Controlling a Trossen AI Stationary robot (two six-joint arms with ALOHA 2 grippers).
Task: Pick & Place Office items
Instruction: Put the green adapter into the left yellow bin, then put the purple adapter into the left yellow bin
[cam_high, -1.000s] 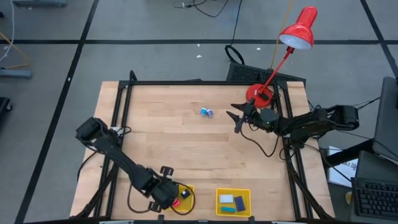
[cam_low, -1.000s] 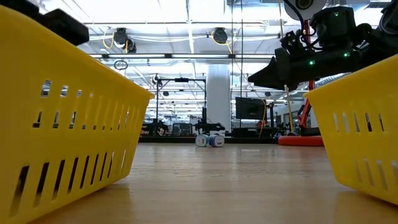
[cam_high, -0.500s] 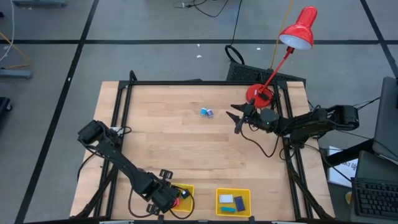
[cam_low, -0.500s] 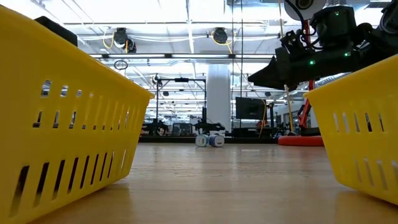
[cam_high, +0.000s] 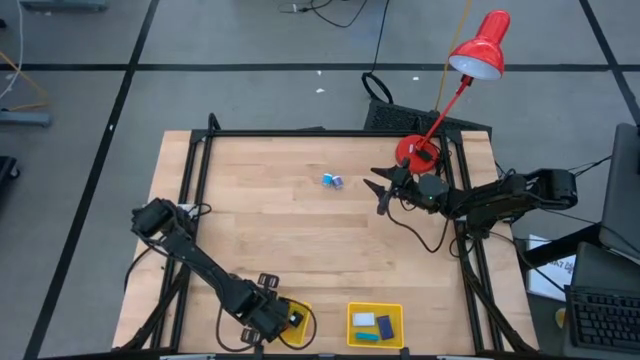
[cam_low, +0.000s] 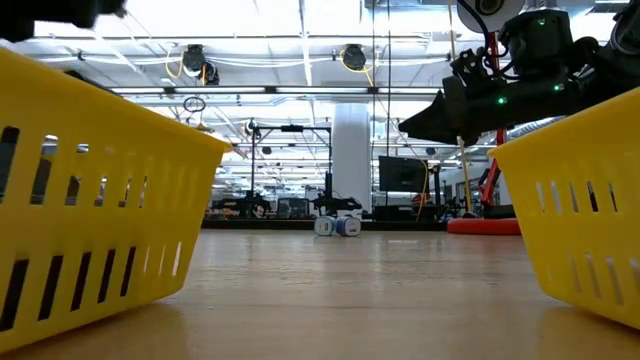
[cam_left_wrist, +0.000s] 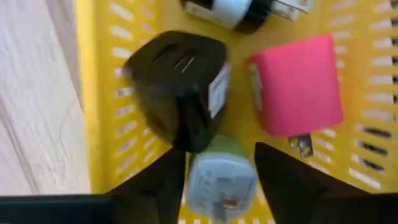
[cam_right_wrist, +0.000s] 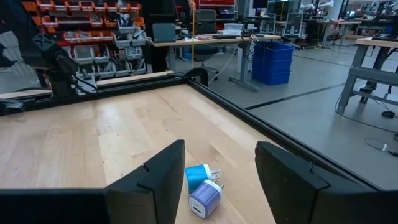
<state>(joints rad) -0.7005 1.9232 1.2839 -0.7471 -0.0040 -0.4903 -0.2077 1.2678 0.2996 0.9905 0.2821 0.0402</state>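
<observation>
Landmark: you can place everything from the left yellow tray (cam_high: 296, 318), which sits at the near edge of the table (cam_high: 290, 235).
Left gripper: your left gripper (cam_left_wrist: 219, 177) hangs directly over the left yellow tray, its fingers parted and clasping nothing; the green-and-white plug lies in the gap between them.
Black plug (cam_left_wrist: 180, 87): a glossy black cube with a white label on one side, lying in the left yellow tray against the wall nearest the bare wood.
Pink plug (cam_left_wrist: 297, 84): a bright pink block with two metal prongs, lying in the same tray just beside the black plug.
Green-and-white plug (cam_left_wrist: 221, 174): a pale body with a green end, in the tray touching the black plug's lower edge.
Black-and-white item (cam_left_wrist: 233, 11): partly cut off by the edge of the view, at the tray's far end beyond the black and pink plugs.
Right yellow tray (cam_high: 375, 325): just to the right of the left yellow tray; you can see a white piece, a blue piece and a teal piece inside.
Loose pair: a light blue plug (cam_right_wrist: 199, 176) and a white-and-purple plug (cam_right_wrist: 204, 199) lie touching each other on the bare wood, well away from the left yellow tray, toward the far side of the table.
Right gripper: your right gripper (cam_high: 381, 188) hovers far from the left yellow tray, near the red lamp (cam_high: 455, 80), fingers apart and empty, pointing at the loose pair.
</observation>
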